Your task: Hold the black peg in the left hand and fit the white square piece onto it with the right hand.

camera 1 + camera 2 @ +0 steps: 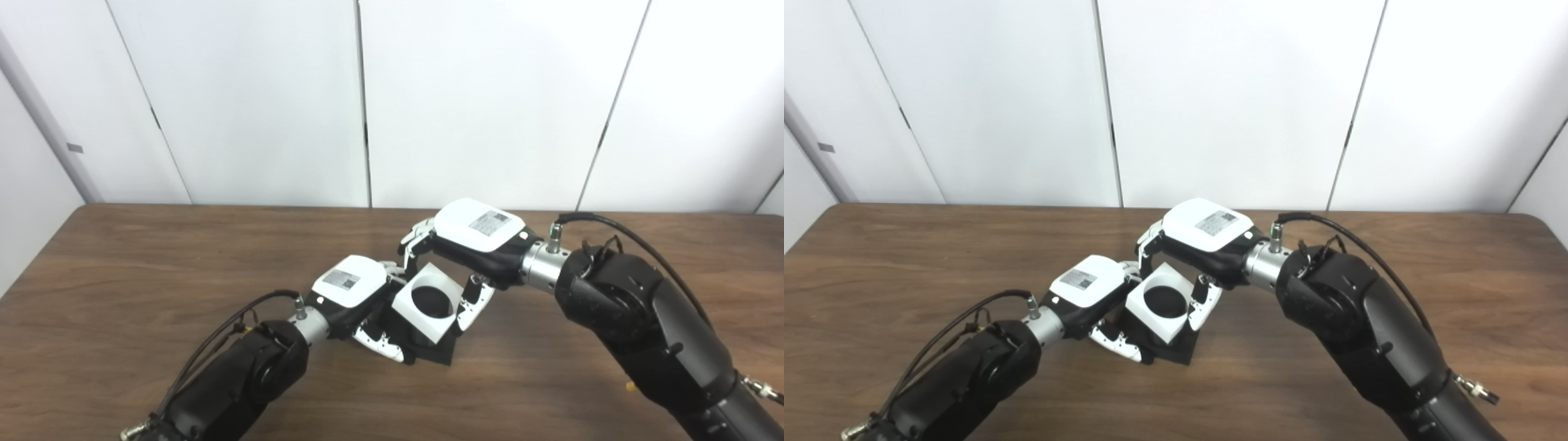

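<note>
Brown wood grain runs left to right across the table [122,294], which fills the lower half of both views, with white wall panels [245,98] behind it. Both black arms come up from the bottom edge and meet just in front of the table's middle.

The right hand [474,242] is the higher of the two, its white back facing up. Its fingers [416,236] curl down over the far upper corner of the white piece [407,303] while its thumb [471,303] presses the right edge, so the hand is clamped on the piece.

The left hand [355,288] sits lower and to the left, its fingers [380,343] wrapped under and around the black peg [432,300]. It is closed on the peg's black base [438,352], which touches or sits just above the table; I cannot tell which.

The white piece is square with a round hole, tilted so its flat face looks up and toward the camera, one corner pointing away. The hole is filled with black: the peg's end shows inside it. The peg's long axis runs through the hole, leaning toward the camera, most of its length hidden by the piece.
</note>
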Controlling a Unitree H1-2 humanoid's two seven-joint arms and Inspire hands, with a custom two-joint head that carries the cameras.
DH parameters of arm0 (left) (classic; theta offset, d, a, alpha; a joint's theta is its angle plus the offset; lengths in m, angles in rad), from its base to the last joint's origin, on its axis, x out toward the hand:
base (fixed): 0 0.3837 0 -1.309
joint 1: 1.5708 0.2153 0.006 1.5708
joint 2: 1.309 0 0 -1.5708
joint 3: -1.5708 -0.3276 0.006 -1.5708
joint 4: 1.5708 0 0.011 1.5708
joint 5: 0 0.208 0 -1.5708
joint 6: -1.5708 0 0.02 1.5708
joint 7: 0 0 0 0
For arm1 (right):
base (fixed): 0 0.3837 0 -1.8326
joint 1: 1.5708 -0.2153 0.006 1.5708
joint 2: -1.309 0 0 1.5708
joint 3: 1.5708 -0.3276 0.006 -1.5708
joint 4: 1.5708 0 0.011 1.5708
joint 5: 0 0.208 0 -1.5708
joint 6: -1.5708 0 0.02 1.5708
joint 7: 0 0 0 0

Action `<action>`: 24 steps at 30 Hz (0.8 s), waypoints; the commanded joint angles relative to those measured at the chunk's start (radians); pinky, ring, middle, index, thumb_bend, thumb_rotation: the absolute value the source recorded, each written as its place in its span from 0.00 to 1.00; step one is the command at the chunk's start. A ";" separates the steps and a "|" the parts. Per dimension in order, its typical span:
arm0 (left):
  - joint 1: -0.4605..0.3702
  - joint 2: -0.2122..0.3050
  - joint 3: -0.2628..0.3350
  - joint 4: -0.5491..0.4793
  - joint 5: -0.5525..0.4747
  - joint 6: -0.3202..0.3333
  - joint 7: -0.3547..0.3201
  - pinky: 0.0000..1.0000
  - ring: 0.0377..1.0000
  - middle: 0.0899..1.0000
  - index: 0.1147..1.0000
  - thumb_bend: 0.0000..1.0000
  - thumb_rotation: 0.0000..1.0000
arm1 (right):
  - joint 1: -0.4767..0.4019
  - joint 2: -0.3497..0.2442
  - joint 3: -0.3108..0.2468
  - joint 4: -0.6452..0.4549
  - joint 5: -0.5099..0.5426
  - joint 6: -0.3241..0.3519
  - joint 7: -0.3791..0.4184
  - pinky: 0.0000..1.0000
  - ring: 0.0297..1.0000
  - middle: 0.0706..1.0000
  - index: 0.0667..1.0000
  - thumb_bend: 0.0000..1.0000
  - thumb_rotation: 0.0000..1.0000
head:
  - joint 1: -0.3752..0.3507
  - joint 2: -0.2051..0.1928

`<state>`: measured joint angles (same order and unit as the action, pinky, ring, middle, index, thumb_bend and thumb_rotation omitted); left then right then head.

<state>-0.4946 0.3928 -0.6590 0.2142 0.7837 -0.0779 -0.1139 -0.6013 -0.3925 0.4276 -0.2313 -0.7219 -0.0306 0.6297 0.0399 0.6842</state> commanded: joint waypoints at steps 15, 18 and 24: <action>0.062 -0.011 -0.066 0.043 0.055 0.008 -0.112 0.77 0.89 0.85 0.43 0.52 0.08 | -0.044 0.024 -0.001 0.090 -0.009 -0.047 -0.064 0.78 0.83 0.77 0.44 0.52 0.13 | 0.003 0.001; 0.062 -0.011 -0.066 0.043 0.054 0.008 -0.115 0.77 0.89 0.86 0.43 0.52 0.08 | -0.046 0.026 -0.001 0.101 -0.013 -0.049 -0.069 0.78 0.83 0.77 0.44 0.52 0.13 | 0.003 0.001; 0.063 -0.012 -0.066 0.041 0.052 0.010 -0.118 0.76 0.89 0.86 0.43 0.52 0.08 | -0.049 0.032 -0.001 0.113 -0.016 -0.043 -0.069 0.78 0.83 0.77 0.44 0.52 0.13 | 0.004 0.005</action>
<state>-0.4946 0.3923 -0.6591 0.2116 0.7836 -0.0770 -0.1163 -0.6068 -0.3598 0.4359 -0.1017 -0.7369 -0.0516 0.5805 0.0430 0.6888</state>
